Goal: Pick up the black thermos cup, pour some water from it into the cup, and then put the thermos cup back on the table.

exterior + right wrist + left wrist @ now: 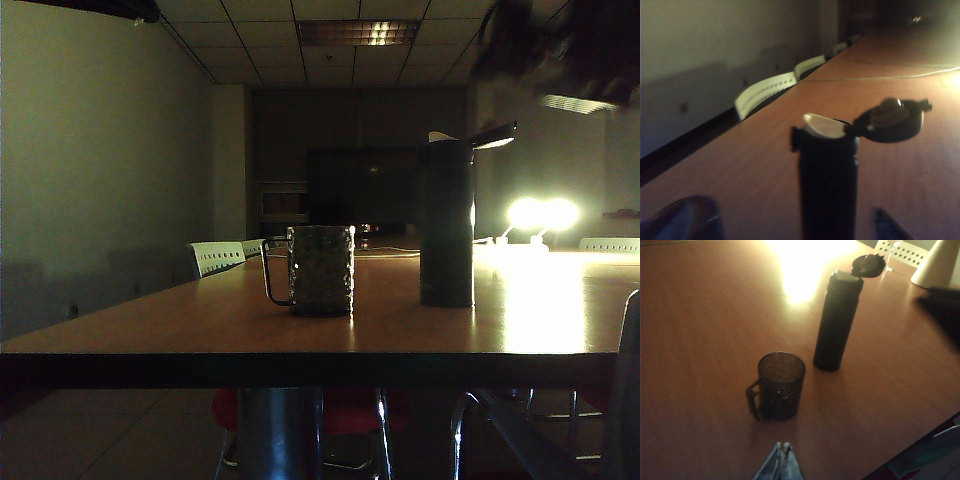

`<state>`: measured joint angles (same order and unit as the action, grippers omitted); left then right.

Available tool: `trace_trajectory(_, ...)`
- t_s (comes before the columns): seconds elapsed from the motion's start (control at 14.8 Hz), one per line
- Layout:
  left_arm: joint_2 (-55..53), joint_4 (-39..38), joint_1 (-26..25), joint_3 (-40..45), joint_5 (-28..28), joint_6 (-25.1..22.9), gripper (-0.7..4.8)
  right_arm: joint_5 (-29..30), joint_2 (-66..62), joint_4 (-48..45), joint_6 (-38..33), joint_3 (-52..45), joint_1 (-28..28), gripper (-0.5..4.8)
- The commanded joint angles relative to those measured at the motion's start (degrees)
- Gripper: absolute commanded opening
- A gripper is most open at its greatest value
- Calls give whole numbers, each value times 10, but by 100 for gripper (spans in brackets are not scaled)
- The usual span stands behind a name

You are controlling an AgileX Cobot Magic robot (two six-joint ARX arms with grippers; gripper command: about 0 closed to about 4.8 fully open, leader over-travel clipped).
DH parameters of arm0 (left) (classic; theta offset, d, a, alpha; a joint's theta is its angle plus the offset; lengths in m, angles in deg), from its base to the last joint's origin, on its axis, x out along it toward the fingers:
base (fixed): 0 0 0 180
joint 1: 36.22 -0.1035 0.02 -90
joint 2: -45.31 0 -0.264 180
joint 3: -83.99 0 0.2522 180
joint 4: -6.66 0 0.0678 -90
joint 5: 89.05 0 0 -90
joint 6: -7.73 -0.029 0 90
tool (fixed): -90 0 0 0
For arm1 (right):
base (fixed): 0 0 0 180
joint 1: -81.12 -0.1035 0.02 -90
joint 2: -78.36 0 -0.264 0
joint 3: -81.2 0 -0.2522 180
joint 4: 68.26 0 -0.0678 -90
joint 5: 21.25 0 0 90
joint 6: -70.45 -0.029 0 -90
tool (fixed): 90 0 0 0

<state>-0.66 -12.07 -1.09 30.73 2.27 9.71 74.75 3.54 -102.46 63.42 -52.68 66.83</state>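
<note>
The black thermos cup (446, 225) stands upright on the table (150, 330), its lid (890, 120) flipped open beside the pale spout (822, 125). To its left sits the cup (322, 270), a dimpled glass mug with its dark handle turned left. My right gripper (794, 220) is open, one finger on each side of the thermos cup (828, 190) with gaps between. In the exterior view the right arm (570, 45) is a dark blur high above the thermos cup. My left gripper (785, 450) is shut and empty, hovering just short of the cup (781, 385); the thermos cup (836, 322) is beyond it.
White chairs (217, 258) line the table's far left side. Bright lamps (543, 213) glare behind the thermos cup. A pale cone-shaped object (938, 265) stands past it. A thin cable (890, 77) crosses the tabletop. A chair back (625, 400) rises at the front right.
</note>
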Motion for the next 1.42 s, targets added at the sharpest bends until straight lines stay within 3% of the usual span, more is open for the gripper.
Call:
trace_trajectory(0.07, 1, 12, 0, -4, -3, -3, -8, -21, -105, -110, -4, 21, -1, 479)
trace_trajectory(0.41, 1, 12, 0, -4, -3, -2, -8, -7, -245, -106, -4, 130, 0, 479)
trace_trajectory(0.68, 1, 12, 0, -4, -16, -2, -8, 38, -315, -105, -5, 187, 15, 479)
trace_trajectory(1.28, 0, 11, 0, -3, -16, 0, -8, 120, -384, -108, 0, 231, 49, 479)
trace_trajectory(1.42, 0, 7, 0, -3, -16, 0, -8, 112, -398, -98, 1, 263, 48, 479)
